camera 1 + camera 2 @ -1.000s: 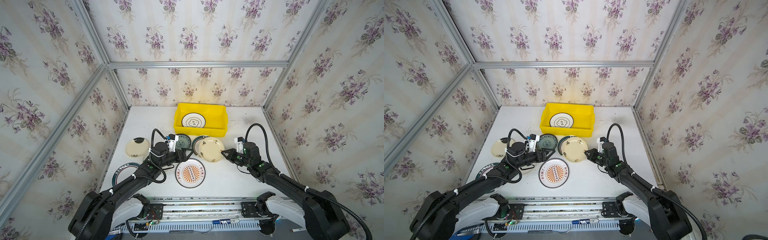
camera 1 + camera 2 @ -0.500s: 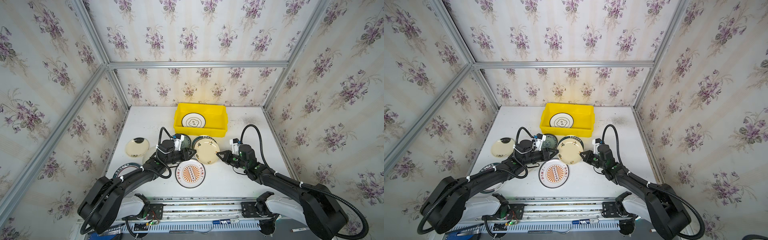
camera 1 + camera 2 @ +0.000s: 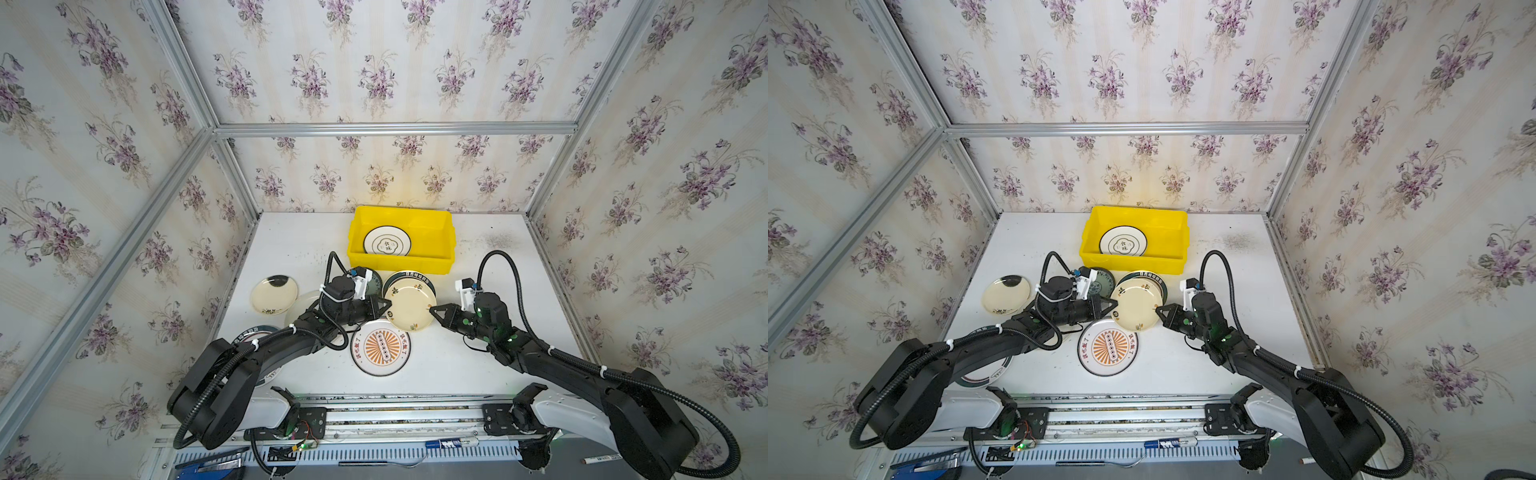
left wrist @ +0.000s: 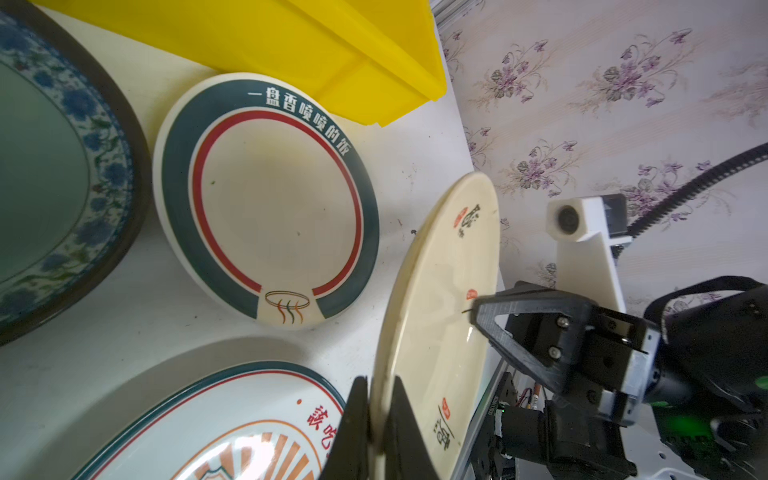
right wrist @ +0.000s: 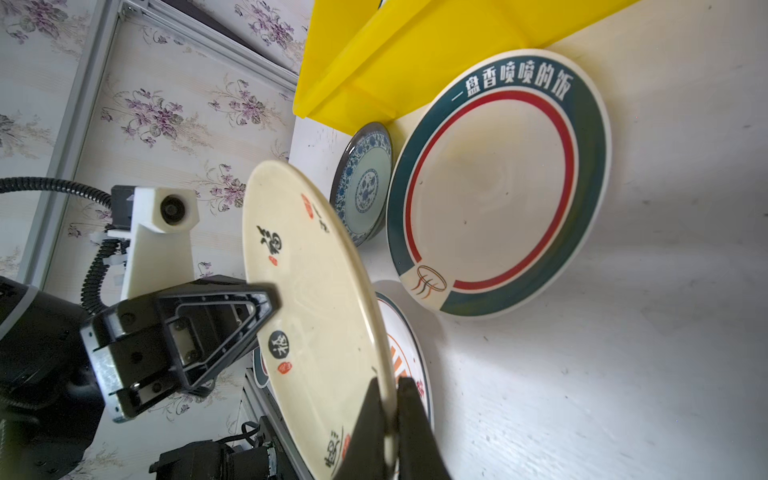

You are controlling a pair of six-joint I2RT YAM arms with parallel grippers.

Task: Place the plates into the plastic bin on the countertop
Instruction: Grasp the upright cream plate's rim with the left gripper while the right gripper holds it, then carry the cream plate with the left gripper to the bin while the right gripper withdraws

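Left wrist view: left gripper is clamped on the rim of the round cream glazed plate, and right gripper on the opposite rim. Plate is held tilted, short of the yellow rectangular plastic bin. If the arms are moved unevenly, it could be wrenched loose onto the green-banded plate beneath.

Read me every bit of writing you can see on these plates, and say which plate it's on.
"一盘香喷喷的饭": rim of the green-rimmed plate.
"該吃", rest cut off: sunburst plate.
"福", likely, in a black disc: cream plate; other calligraphy there too cursive to read.
Two characters on the white plate in the plastic bin: too small to read.
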